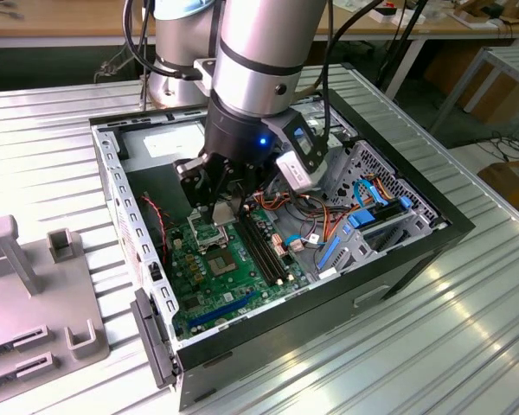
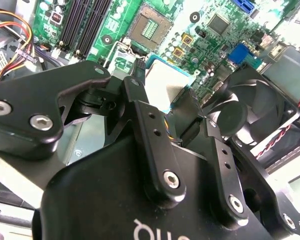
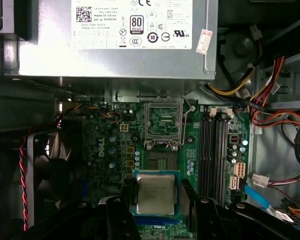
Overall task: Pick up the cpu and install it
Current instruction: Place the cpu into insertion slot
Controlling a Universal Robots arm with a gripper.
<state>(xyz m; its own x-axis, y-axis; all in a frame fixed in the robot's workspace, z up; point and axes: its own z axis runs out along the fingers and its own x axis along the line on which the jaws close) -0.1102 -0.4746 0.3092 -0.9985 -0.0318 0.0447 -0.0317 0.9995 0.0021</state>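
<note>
The cpu (image 3: 156, 194), a flat square chip with a silver-grey top and a green edge, hangs between the two black fingers (image 3: 126, 196) of my gripper (image 3: 156, 200), which is shut on it. In the second wrist view the cpu (image 2: 166, 82) sits between the fingers (image 2: 136, 95) above the green motherboard (image 2: 205, 45). The open socket (image 3: 162, 161), its silver-grey frame (image 3: 163, 122) lifted, lies just beyond the chip. In the exterior view my gripper (image 1: 224, 210) hovers inside the open computer case, right over the socket (image 1: 210, 236).
A big grey metal box with a white label (image 3: 120, 35) borders the board. A black fan (image 3: 52, 165) is on one side, memory slots (image 3: 214, 150) and loose cables (image 3: 267, 105) on the other. The case wall (image 1: 121, 216) rings the board. A grey fixture (image 1: 35, 294) stands outside.
</note>
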